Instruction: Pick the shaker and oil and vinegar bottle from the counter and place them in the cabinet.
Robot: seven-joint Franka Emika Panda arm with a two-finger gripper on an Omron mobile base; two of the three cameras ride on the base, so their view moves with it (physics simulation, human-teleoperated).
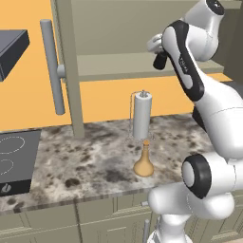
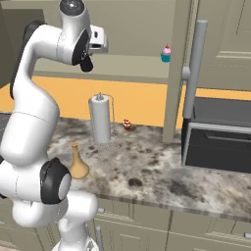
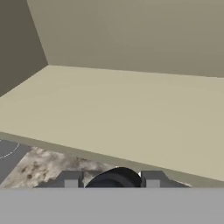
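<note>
Shaker (image 3: 114,178) sits clamped between the gripper's (image 3: 112,180) two dark fingers (image 3: 70,179) in the hand view — only its rounded black top shows, pressed close on both sides, so the jaws are drawn in narrow around it. In the left base view the shaker (image 1: 160,60) hangs as a small black cylinder under the hand, raised level with the front edge of the cabinet (image 1: 123,64) shelf, not yet over it as far as the hand view shows (shelf lip lies just ahead of the fingertips). Right base view has the same black cylinder (image 2: 87,64) below the hand, beside the shelf's left end.

Oil and vinegar bottle (image 1: 144,163) stands upright on the counter (image 1: 85,156), just in front of the paper-towel roll (image 1: 142,116) — apart from the arm. A cupcake (image 2: 166,54) rests on the shelf near the open door's bar handle (image 2: 194,68).
</note>
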